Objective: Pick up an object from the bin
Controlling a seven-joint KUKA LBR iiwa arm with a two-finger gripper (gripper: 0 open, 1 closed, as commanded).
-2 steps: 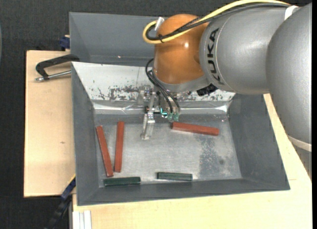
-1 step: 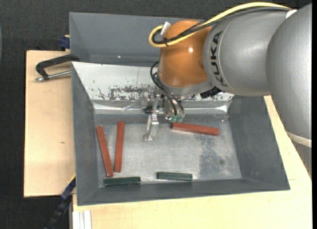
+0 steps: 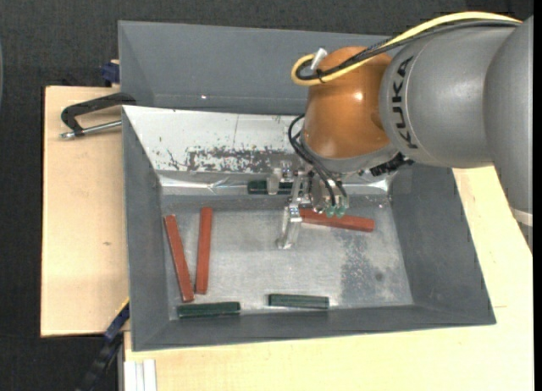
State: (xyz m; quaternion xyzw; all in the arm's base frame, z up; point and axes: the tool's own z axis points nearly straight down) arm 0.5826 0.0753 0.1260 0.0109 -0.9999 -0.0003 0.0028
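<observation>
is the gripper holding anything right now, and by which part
Cannot be told. The gripper sits at the left end of a red stick, but no grasp is visible.

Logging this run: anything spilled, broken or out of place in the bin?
Nothing stands out. Two red sticks and two dark green sticks lie flat on the bin floor; a third of each colour lies by the gripper. Dark speckles on the back wall look like wear.

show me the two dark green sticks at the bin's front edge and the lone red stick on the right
left dark green stick (image 3: 208, 309), camera view, its middle
right dark green stick (image 3: 298, 301), camera view, its middle
lone red stick (image 3: 349, 223), camera view, bare right half
</observation>
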